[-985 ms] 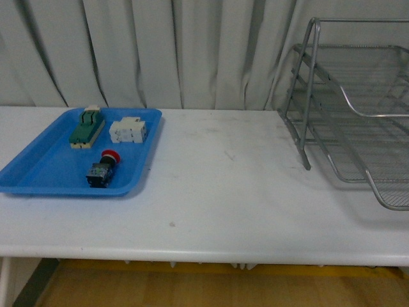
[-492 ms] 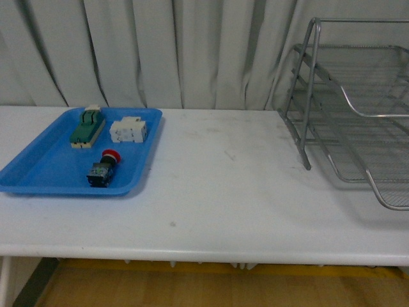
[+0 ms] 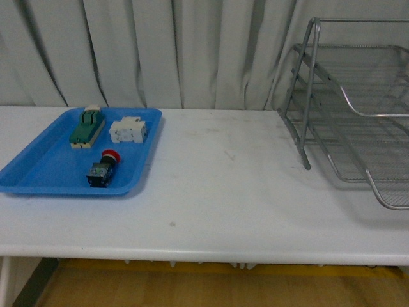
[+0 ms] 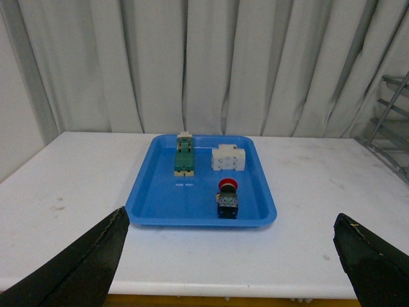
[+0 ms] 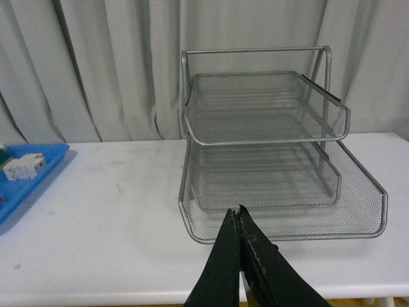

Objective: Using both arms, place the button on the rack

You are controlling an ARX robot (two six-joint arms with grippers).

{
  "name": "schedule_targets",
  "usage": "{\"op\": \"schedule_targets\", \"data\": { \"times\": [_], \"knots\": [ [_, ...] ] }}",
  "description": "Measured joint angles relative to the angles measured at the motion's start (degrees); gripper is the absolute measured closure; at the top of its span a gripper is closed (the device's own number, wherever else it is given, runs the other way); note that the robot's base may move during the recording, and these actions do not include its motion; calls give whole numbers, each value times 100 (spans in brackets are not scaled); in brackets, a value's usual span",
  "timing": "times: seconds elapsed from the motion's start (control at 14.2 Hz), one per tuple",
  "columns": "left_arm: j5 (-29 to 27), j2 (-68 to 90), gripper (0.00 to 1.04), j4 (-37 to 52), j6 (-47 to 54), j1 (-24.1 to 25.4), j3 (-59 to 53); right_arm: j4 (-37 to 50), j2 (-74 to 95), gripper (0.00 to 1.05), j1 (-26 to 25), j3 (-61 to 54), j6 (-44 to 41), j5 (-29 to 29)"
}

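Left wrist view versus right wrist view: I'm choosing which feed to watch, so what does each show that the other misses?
Only the left wrist view shows the button and the open left gripper. Only the right shows the whole rack and the shut right gripper. Both show the blue tray, the white block, table and curtain.

Button in blue tray, red cap toward curtain; left gripper spread wide.

no readable text, labels or numbers
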Motion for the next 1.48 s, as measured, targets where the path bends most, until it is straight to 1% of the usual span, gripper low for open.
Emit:
{"op": "schedule_targets", "data": {
  "times": [0.21,0.28,0.35,0.63,0.77,0.84,0.91,1.06,1.13,1.2,1.27,1.34,1.41,1.48],
  "knots": [
    [0,0,7,-2,0,0,0,-426,-376,103,0,4,0,-2],
    [0,0,7,-2,0,0,0,-1231,-903,103,0,9,-4,-2],
    [2,0,7,-4,0,0,0,-1228,-1270,103,0,9,-4,7],
    [2,0,7,-2,0,0,0,-1316,-1263,103,0,7,-11,13],
    [2,0,7,-2,0,0,0,-1316,-1263,76,0,7,-15,13],
    [2,0,7,-2,0,0,0,-1316,-1263,65,0,7,-15,13],
    [0,0,7,-2,0,0,0,-1314,-1263,51,0,7,-15,13],
    [0,0,7,-2,0,0,0,-1316,-1263,14,0,7,-15,13],
    [0,0,7,-2,0,0,0,-1316,-1263,5,0,7,-13,13],
    [72,654,7,-1445,-446,24,557,-1314,-1263,7,0,7,-15,15],
    [501,2013,7,-1958,-962,284,1416,-1311,-1261,6,0,7,-17,11],
    [647,2940,7,-1126,-960,597,1976,-1318,-1261,6,0,9,-17,13],
    [702,4153,7,-201,-833,601,2588,-1314,-1261,6,0,7,-20,13],
    [780,5198,7,310,-730,415,3025,-1314,-1261,6,0,9,-20,13]
  ]
}}
